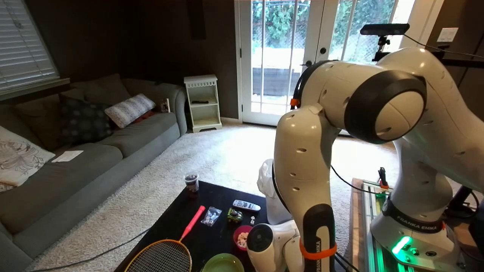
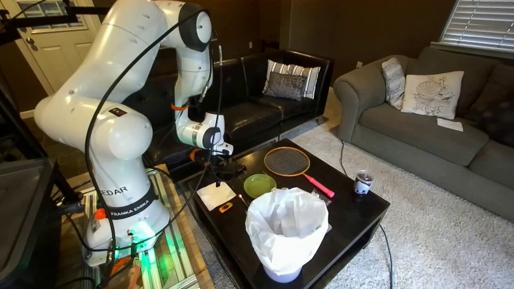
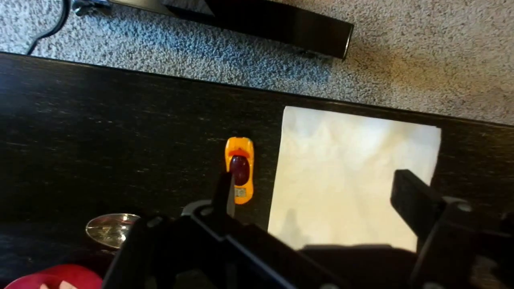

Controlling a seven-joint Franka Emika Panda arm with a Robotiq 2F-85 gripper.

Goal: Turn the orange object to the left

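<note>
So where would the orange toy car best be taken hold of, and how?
Probably from straight above, jaws closing on the long sides of the orange toy car near its middle. In the wrist view it is clearly longer than wide, and the open jaws are spread roughly across its narrow width. The white sheet lies beside it, not touching.

The place is a living room in a home. A grey sofa [image 1: 94,162] with patterned pillows [image 1: 130,110], a black couch [image 2: 257,114], a low dark table [image 2: 349,218] and pale carpet [image 1: 223,158] show it, as do glazed double doors [image 1: 318,34] and window blinds [image 1: 24,45].
</note>
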